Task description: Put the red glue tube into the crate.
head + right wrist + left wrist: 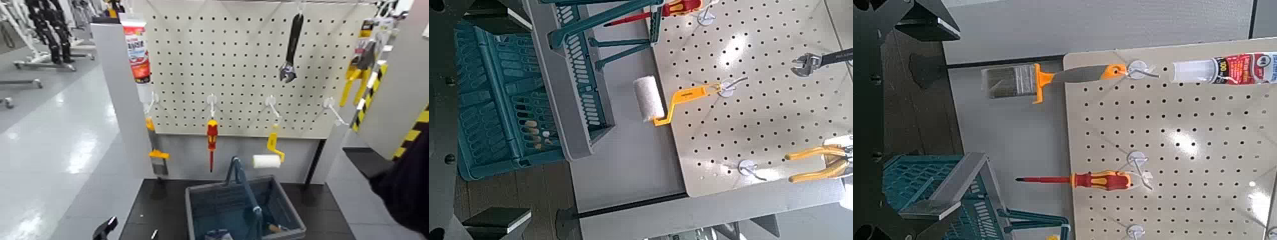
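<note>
1 crate (191, 214): on the dark surface (322, 214), hoop handles up; we see an orange-tipped item (274, 228) and a blue-white item (218, 235) inside, can't identify either.
Red glue tube (137, 54): hanging at the pegboard's (246, 70) upper left, nozzle down, outside the crate.
Left gripper (930, 115): front left of crate, wide open, holding nothing.
Right gripper (498, 120): crate side, wide open, empty.
Room: shiny grey floor (60, 140), white wheeled frames (41, 64) at left.

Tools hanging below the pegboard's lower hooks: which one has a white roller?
The yellow-handled one, right of the red-and-yellow screwdriver; the others lack rollers.
</note>
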Controlling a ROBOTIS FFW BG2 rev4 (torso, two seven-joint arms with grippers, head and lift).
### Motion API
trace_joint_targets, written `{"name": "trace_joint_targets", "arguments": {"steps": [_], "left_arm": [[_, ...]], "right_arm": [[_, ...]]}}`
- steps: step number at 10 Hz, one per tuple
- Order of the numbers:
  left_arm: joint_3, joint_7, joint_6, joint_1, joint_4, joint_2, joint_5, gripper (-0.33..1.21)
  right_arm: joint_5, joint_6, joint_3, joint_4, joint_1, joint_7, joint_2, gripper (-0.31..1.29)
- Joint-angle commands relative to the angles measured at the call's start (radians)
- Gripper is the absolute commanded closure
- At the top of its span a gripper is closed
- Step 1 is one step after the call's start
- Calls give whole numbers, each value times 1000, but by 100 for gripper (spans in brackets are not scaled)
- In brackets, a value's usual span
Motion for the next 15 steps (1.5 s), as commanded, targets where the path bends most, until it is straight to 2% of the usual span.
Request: {"name": "trace_joint_targets", "arguments": {"steps": [1,5,7,9,12,15], "left_arm": [[0,-1,3,0,-3,2,0,12],[0,-2,14,0,-8,3,0,12],[14,-4,69,-6,-32,3,6,12],[46,-44,178,-49,-89,3,20,11],[124,-190,462,-170,-196,-5,51,11],[202,-337,649,-321,-225,-1,110,13]], "right_arm": [[0,0,1,0,0,0,121,2],[0,0,1,0,0,-1,121,2],[0,2,-1,0,0,0,123,2],[0,7,-1,1,-1,0,123,2],[0,8,1,4,-6,0,121,2],[0,8,2,6,-8,0,123,2]]}}
